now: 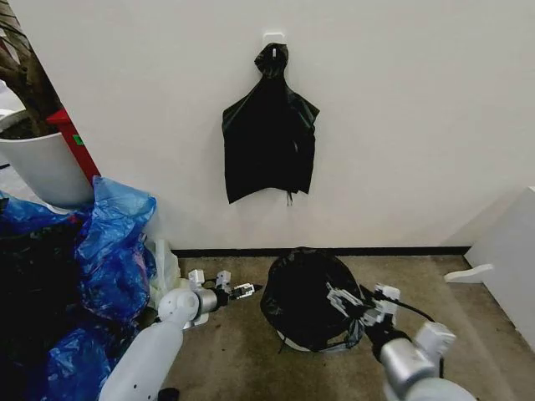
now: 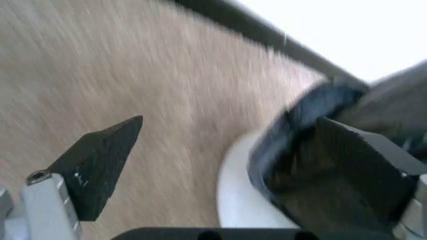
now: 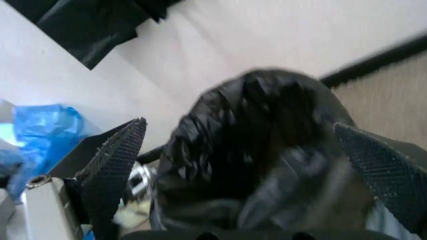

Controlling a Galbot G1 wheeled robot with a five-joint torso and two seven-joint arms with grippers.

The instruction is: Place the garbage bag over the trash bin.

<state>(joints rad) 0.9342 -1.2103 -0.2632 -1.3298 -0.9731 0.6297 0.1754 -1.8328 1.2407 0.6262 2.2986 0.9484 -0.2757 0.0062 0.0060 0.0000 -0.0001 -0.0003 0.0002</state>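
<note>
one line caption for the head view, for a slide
Garbage bag draped over the trash bin, open left gripper and open right gripper flanking it.

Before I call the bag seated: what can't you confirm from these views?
- Trash bin rim and mouth: head view, covered by the garbage bag, with a sliver of white bin wall at its base.
- Bag's far side: hidden behind its own bulk.
- Left wrist view: motion blur smears the bag edge over the bin wall.
- Right gripper contact with the bag: right wrist view too blurred.

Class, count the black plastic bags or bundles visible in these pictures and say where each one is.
3: the garbage bag draped over the trash bin on the floor, a black bundle hanging on the wall above, and a black bag among the blue bags at the left. Others may hide among the blue bags.
</note>
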